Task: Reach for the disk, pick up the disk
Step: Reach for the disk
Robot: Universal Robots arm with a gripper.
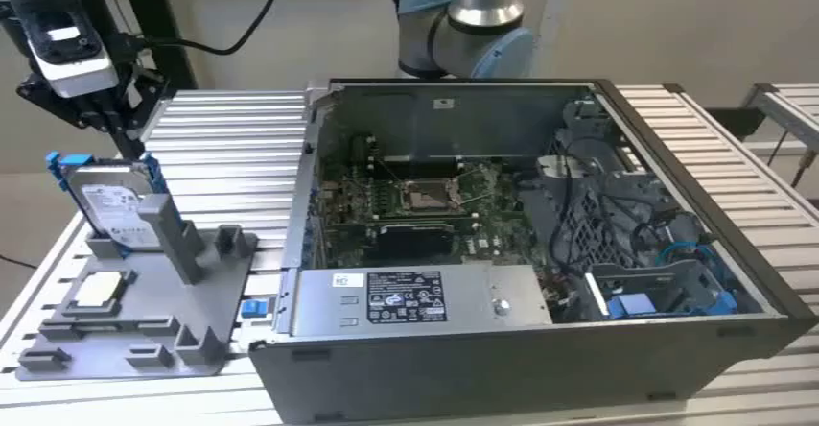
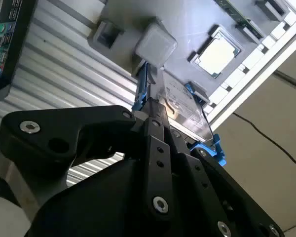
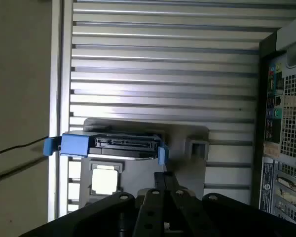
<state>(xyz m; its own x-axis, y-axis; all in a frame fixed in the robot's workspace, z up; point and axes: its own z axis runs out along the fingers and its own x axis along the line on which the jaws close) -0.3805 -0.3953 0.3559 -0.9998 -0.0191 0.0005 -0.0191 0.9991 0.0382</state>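
Blue-railed disk (image 3: 121, 144) stands just ahead of the gripper (image 3: 165, 177), whose jaws look narrow; so closed, it may topple the disk.

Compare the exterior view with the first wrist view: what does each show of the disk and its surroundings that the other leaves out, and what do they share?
Exterior view: the disk stands upright in the grey holder with its labelled face showing, beside the open computer case with its motherboard and the arm's base.
First wrist view: the disk's connector edge, end-on between blue rails, and the case's vented back panel.
Shared: disk, holder, the square chip lying on it, the slatted table, and the gripper near the disk, apart from it.
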